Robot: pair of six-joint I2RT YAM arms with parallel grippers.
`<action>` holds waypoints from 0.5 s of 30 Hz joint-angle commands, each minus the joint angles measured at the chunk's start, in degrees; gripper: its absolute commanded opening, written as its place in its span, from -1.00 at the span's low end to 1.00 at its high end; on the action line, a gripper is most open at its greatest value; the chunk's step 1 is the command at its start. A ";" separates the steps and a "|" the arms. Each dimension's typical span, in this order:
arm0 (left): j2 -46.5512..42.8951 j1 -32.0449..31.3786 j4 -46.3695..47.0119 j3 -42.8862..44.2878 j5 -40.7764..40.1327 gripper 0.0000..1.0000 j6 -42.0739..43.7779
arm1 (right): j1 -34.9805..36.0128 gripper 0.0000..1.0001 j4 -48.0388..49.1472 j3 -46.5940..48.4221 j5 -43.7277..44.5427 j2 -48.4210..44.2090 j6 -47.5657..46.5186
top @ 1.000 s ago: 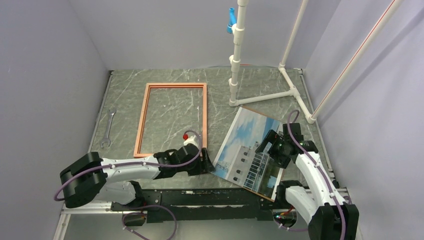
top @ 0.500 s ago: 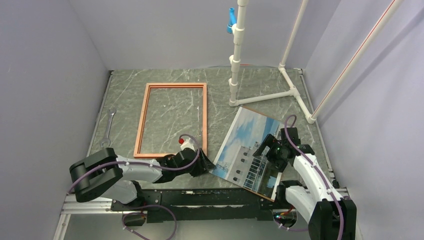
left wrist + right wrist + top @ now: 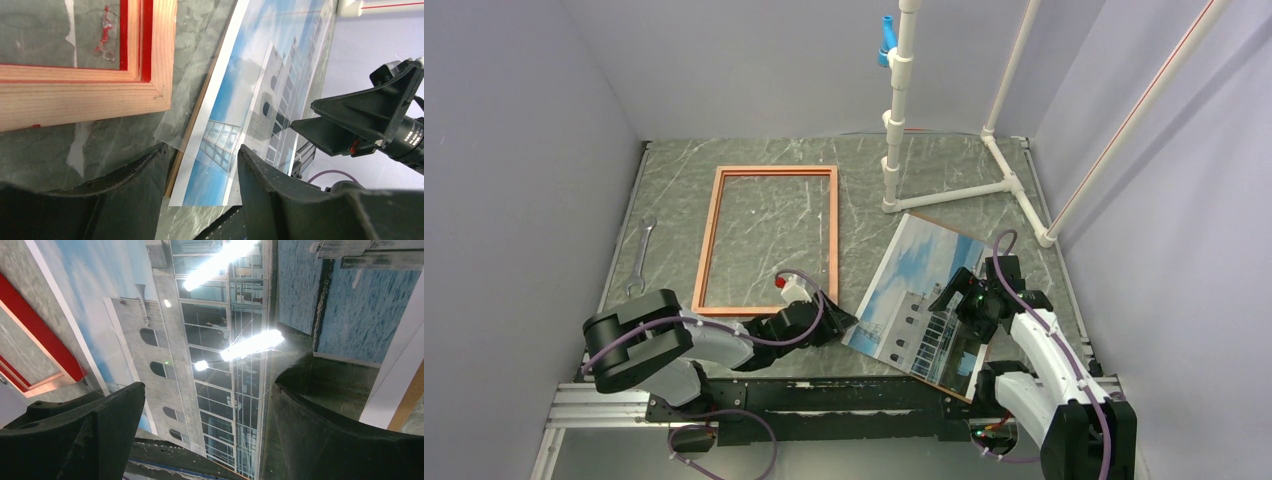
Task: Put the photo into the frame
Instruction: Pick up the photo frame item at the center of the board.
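Note:
The photo (image 3: 904,290), a white building against blue sky, lies face up at the near right on a brown board whose edge shows in the left wrist view (image 3: 194,120). A clear sheet (image 3: 172,131) overlaps its corner. The frame (image 3: 714,240) lies flat at the left centre, orange-brown face up, with a red inner edge (image 3: 146,40). My left gripper (image 3: 842,323) is open at the photo's near left corner (image 3: 210,185), which lies between its fingers. My right gripper (image 3: 954,298) is open just above the photo's right half (image 3: 210,365), empty.
A silver wrench (image 3: 639,255) lies left of the frame. A white pipe stand (image 3: 894,150) with a blue fitting (image 3: 886,40) rises behind the photo, its base bars running right. Purple walls close in on three sides. The black rail (image 3: 824,395) runs along the near edge.
My left arm has folded rightward, bringing its gripper a little closer to the photo's near left corner. My right gripper has lowered slightly over the photo. The photo and frame have not moved.

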 commanded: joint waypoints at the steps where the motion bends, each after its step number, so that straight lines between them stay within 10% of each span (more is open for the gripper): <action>1: 0.43 -1.10 8.32 -0.32 -5.34 0.13 1.92 | 0.30 0.99 0.01 -1.28 -0.98 -0.98 0.18; 15: 0.81 -3.26 18.53 0.47 -6.98 -0.01 8.69 | 0.28 0.99 -0.81 -1.59 -2.36 -2.96 0.24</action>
